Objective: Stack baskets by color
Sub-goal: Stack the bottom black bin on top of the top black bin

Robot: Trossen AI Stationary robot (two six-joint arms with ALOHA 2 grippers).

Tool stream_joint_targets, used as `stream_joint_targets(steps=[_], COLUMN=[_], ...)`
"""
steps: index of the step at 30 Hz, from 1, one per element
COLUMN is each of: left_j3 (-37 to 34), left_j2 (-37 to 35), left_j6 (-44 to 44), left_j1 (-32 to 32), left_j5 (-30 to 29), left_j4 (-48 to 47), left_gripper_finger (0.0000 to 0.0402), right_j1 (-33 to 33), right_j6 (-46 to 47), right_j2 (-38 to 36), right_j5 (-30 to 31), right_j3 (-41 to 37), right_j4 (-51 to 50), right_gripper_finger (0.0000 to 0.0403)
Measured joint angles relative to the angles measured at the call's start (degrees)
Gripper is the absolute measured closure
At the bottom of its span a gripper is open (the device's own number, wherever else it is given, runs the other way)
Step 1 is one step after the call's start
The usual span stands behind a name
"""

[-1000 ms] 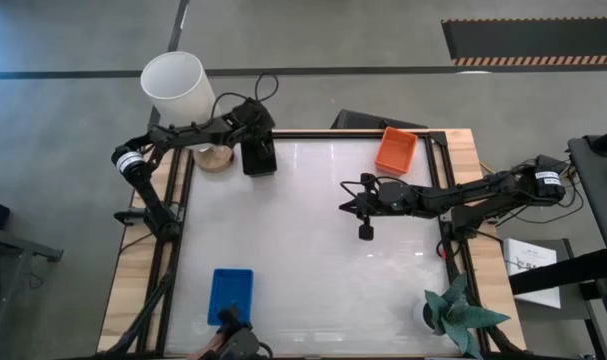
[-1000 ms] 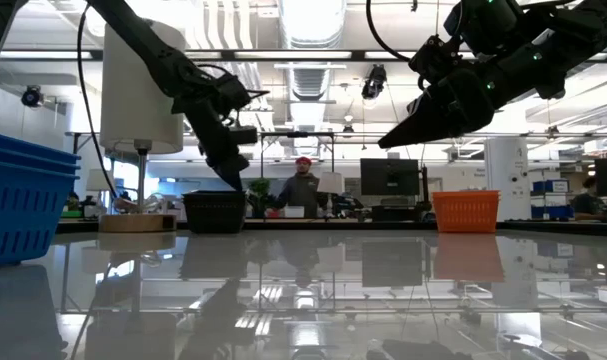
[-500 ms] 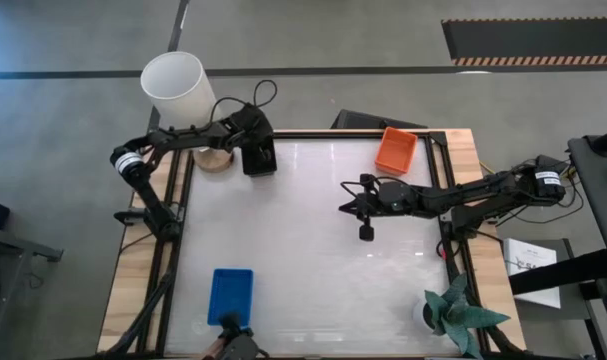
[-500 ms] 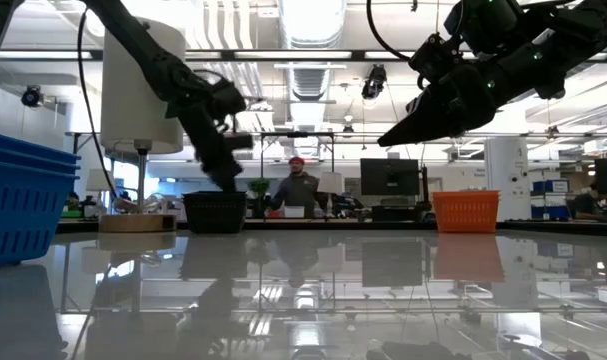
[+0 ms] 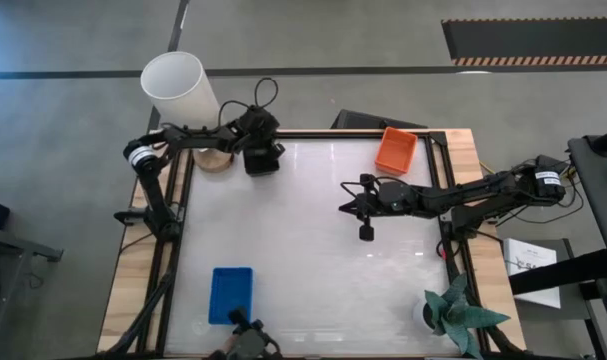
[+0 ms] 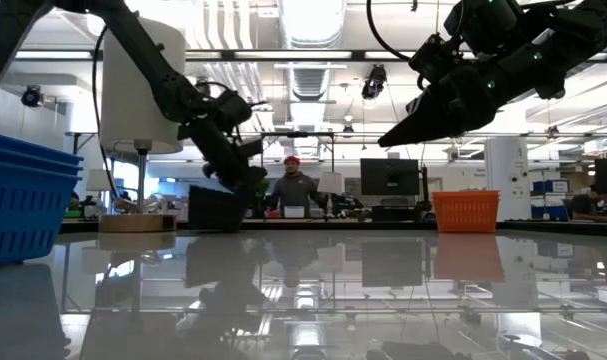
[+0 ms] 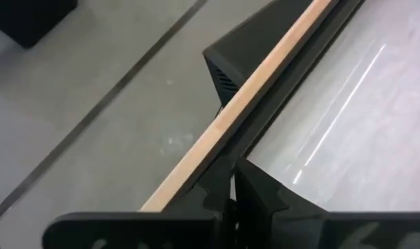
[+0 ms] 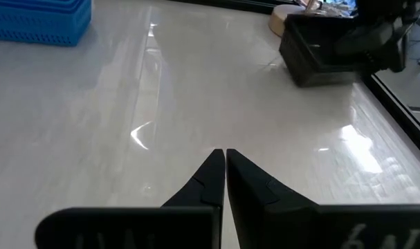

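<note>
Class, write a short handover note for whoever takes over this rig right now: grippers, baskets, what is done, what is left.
Left gripper: shut, empty, above the black baskets at the far left corner.
Right gripper: shut, empty, raised over mid-table.
Orange baskets: far right corner.
Blue baskets: near edge, left.
Done: each colour sits in one pile, as far as can be seen.
Left: check pile counts; park arms.

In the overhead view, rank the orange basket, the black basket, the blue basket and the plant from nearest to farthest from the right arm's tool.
From the right tool, shut above mid-table:
1. Orange basket, at the far edge on the right side.
2. Black basket, far left corner, under the left tool.
3 and 4. Plant, near right corner, and blue basket, near left edge: too close to call.
</note>
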Motion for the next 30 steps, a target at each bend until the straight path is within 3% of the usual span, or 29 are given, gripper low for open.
stream_joint_targets(steps=[6, 14, 18, 24, 30], left_j3=[0.10, -0.21, -0.11, 0.43, 1.09], left_j2=[1.81, -4.16, -7.52, -11.16, -13.60], left_j6=[-0.02, 0.09, -0.66, -13.32, -17.09], left_j1=[-0.34, -0.59, -1.50, -4.47, -7.77], left_j5=[-0.51, -0.46, -0.01, -0.73, -5.99], left_j4=[-0.50, -2.34, -9.91, -21.49, -27.86], left_gripper_finger=[0.0396, 0.0396, 0.0396, 0.0396, 0.0396], right_j1=[0.00, 0.00, 0.00, 0.00, 0.00], right_j6=[-0.01, -0.01, -0.01, -0.01, -0.01], right_j2=[0.00, 0.00, 0.00, 0.00, 0.00], right_j5=[0.00, 0.03, 0.03, 0.05, 0.05], right_j3=[0.00, 0.00, 0.00, 0.00, 0.00], right_j4=[-0.07, -0.03, -0.05, -0.01, -0.05], right_gripper_finger=[0.0394, 0.0394, 0.0394, 0.0394, 0.0394])
